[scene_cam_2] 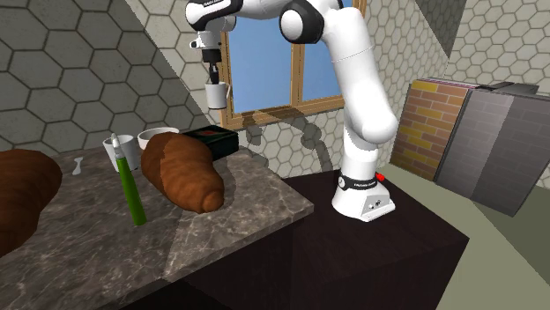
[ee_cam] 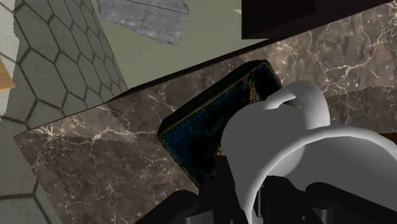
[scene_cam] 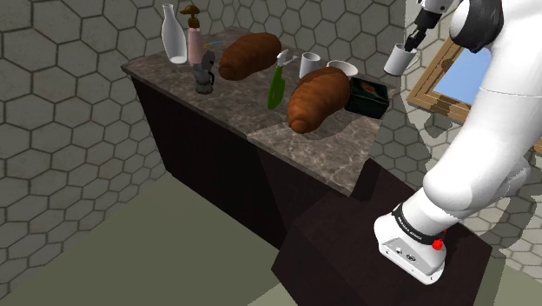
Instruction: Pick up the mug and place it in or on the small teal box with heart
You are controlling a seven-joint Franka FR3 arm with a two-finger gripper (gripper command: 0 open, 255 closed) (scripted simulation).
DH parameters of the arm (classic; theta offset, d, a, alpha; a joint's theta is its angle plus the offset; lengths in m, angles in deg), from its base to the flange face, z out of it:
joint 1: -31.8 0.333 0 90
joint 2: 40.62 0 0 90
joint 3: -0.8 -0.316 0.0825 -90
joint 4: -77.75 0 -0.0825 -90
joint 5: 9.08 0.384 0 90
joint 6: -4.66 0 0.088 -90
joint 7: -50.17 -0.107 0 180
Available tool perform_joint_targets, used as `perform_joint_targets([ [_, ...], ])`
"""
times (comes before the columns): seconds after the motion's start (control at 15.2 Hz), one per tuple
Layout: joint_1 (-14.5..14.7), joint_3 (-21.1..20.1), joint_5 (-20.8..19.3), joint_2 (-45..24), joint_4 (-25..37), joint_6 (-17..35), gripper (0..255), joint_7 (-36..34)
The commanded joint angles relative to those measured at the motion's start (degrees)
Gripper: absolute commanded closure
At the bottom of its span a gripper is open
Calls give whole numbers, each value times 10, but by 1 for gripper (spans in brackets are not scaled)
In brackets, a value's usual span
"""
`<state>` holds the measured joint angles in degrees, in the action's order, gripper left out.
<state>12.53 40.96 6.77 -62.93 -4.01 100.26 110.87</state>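
White handled mug (scene_cam: 397, 59) hangs clamped in my black claw (scene_cam: 409, 43); next, I lower it onto the small dark-teal box (scene_cam: 368, 96).

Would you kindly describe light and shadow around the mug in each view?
Shoulder view: the mug is bright white, the counter front nearly black. Second exterior view: the arm shadows the wall beneath the window. Wrist view: the mug is shaded grey, the box dim.

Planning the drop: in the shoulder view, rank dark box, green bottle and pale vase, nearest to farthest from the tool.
1. dark box, almost under the tool
2. green bottle, mid-counter
3. pale vase, counter's far end
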Motion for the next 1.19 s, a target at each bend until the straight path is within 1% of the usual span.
perform_joint_targets([
  [0.0,-10,-3,9,-16,8,5,255,8],
  [0.99,0,-11,24,-31,-90,112,255,23],
  [1.12,0,-12,25,-32,-92,116,255,24],
])
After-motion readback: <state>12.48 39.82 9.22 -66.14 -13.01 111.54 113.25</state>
